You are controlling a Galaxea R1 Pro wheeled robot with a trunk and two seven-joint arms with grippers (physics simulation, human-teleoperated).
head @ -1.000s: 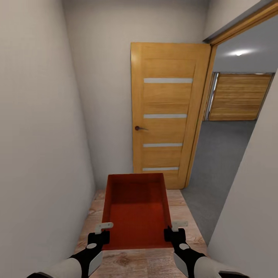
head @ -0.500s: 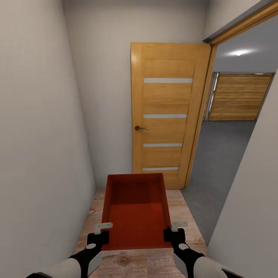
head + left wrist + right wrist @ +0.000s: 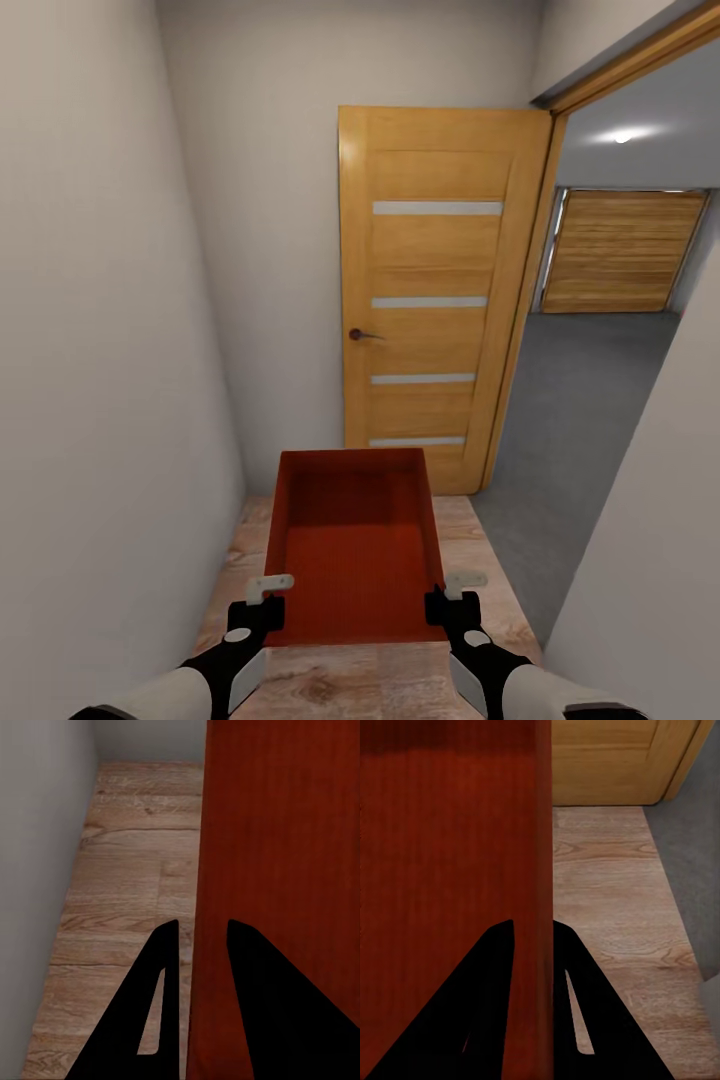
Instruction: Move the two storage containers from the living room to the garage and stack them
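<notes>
I held the bin (image 3: pixel 355 545) level over the wood floor (image 3: pixel 470 545) of a narrow hallway, its open top up and its long axis pointing straight ahead toward the wooden door (image 3: pixel 435 295). My left gripper (image 3: pixel 262 595) was pinched on the bin's left wall near the close end, one finger (image 3: pixel 154 997) outside and one inside. My right gripper (image 3: pixel 452 592) clamped the right wall (image 3: pixel 544 870) the same way. Past the open doorway to the right lay the grey concrete floor (image 3: pixel 575 400) and a slatted wooden panel (image 3: pixel 620 250).
</notes>
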